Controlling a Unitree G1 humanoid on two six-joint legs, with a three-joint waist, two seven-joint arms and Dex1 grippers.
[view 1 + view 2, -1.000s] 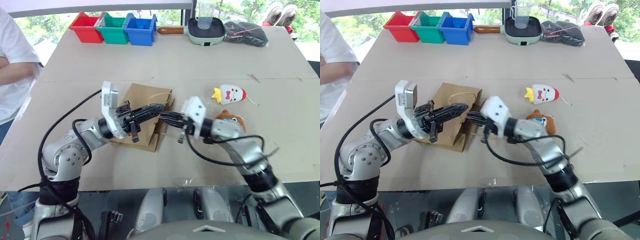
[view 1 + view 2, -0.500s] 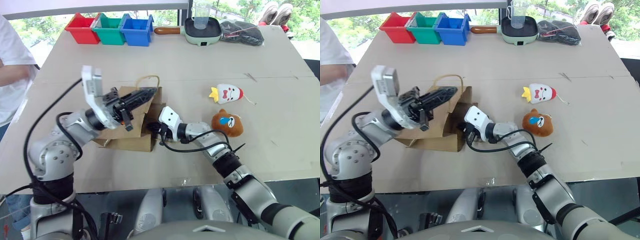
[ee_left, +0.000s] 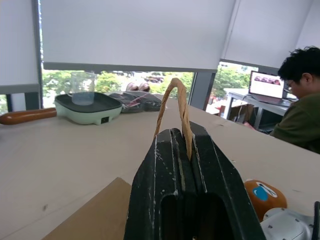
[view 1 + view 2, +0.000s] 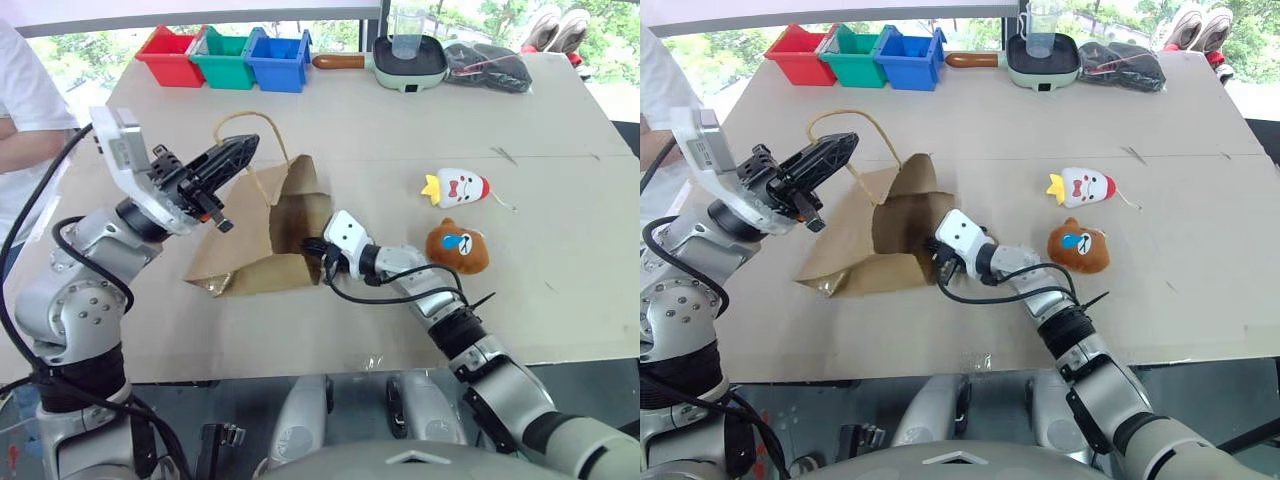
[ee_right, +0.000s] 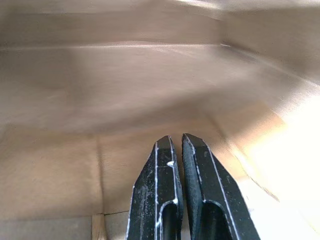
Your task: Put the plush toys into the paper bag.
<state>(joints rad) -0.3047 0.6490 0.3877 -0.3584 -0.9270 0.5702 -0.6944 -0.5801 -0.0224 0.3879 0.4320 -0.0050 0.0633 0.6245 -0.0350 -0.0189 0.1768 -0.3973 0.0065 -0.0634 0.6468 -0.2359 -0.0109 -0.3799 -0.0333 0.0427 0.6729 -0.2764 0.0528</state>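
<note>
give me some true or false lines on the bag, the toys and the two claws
1. The left claw is shut on the bag handle. True.
2. The right claw holds the bear toy. False: its shut tips are inside the paper bag; the bear lies on the table.
3. The chicken toy is already in the bag. False: it lies on the table, beyond the bear.
4. The bag's mouth is open. True.

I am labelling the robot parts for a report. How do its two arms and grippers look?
Both arms are silver-grey metal with rounded joints and loose black cables along them. Each wrist carries a white box-shaped module. The left gripper and the right gripper have long, tapered black fingers, with whitish scuffs along the edges.
</note>
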